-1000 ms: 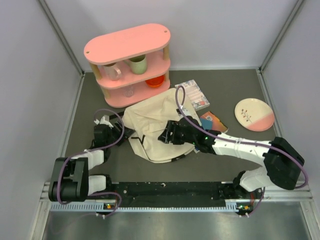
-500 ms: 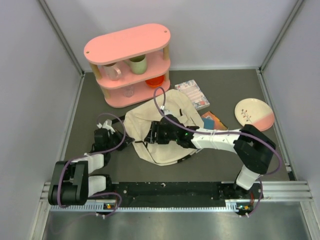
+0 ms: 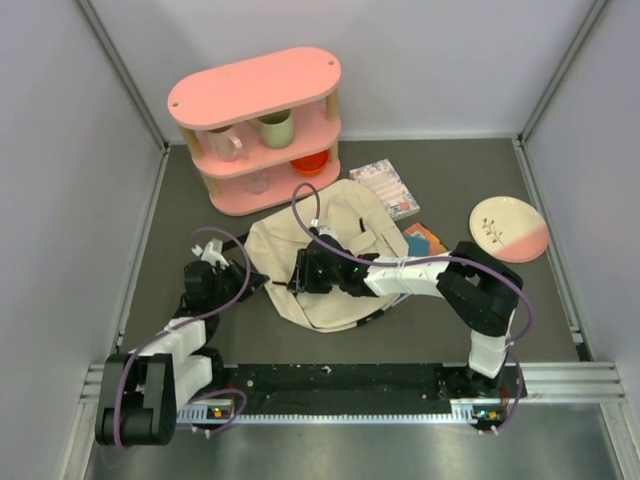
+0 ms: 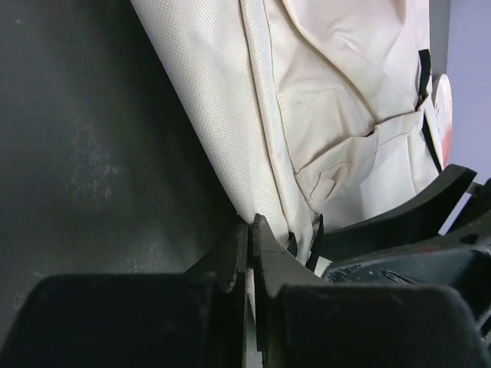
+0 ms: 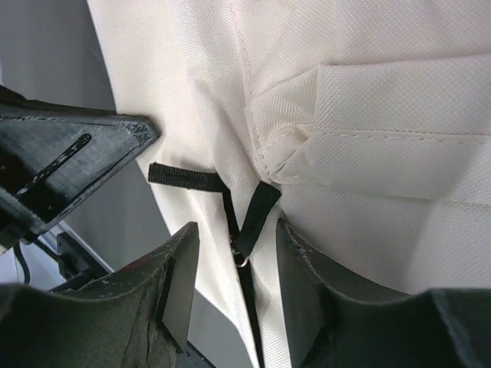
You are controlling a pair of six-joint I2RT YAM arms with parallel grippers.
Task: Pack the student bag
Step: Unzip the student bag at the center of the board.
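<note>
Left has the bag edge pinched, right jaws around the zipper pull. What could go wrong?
The left gripper pinches only a thin fold of the student bag; a tug on the zipper may pull it free.
The right gripper stands open around the zipper pull, which lies against loose fabric; the jaws may catch fabric or the black strap instead.
The grippers sit close together and may collide.

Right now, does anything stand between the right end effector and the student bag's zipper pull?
Nothing visible does. The right end effector straddles the black zipper pull on the student bag, jaws apart.
</note>
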